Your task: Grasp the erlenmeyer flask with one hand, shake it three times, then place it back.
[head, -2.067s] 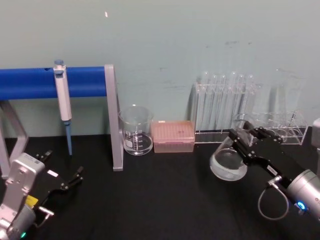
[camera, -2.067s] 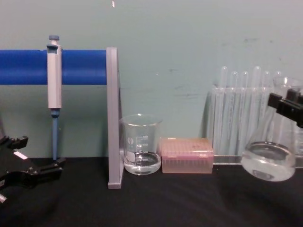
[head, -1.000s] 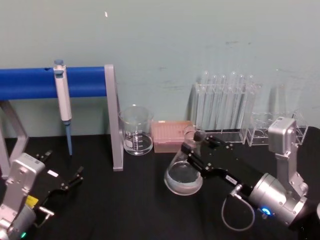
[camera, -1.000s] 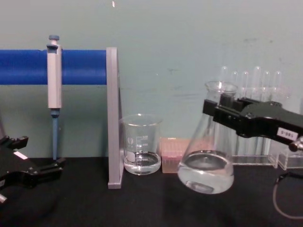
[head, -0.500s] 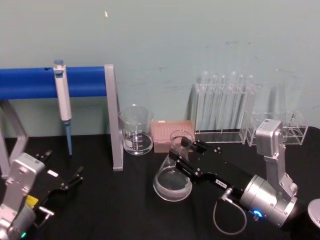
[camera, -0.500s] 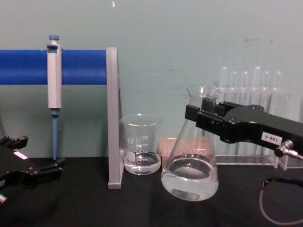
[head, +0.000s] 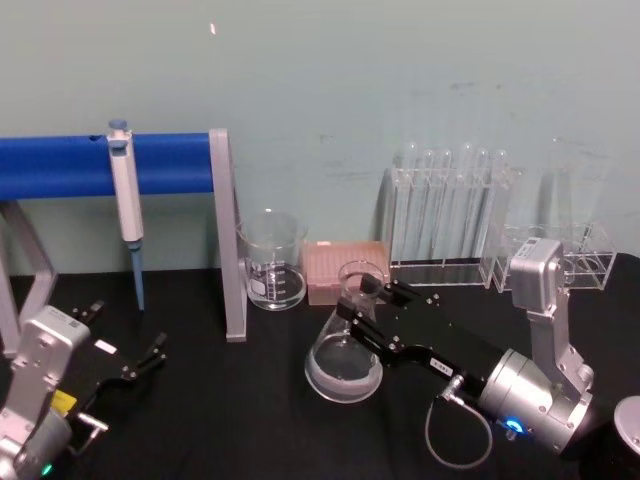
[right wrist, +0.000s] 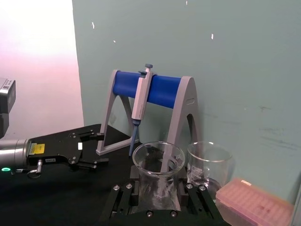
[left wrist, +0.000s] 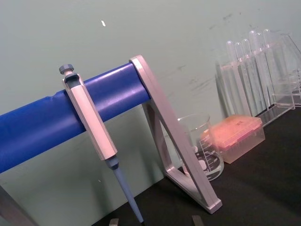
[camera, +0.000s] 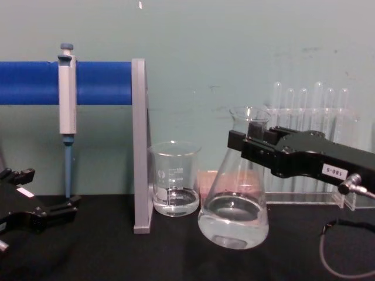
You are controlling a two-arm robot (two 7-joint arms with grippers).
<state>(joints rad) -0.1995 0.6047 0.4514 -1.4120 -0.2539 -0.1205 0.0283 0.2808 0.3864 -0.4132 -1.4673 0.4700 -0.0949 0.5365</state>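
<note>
On a black counter [head: 230,410], a pipette [head: 124,190] hangs from a blue-barred stand [head: 60,165] at the left. A glass beaker [head: 272,262], a pink box [head: 328,262] and a test-tube rack [head: 450,215] line the back.

One erlenmeyer flask [head: 345,355] shows at lower centre. Left of it are one beaker [head: 273,262], one pipette [head: 125,195] and one blue-barred stand [head: 225,240], with one pink box [head: 342,268] just above. At the right are two clear racks, a taller rack [head: 445,215] (holding what look like six test tubes [head: 465,190]) and a lower rack [head: 590,262]. There are two hands, the left hand [head: 130,370] and the right hand [head: 365,300].
</note>
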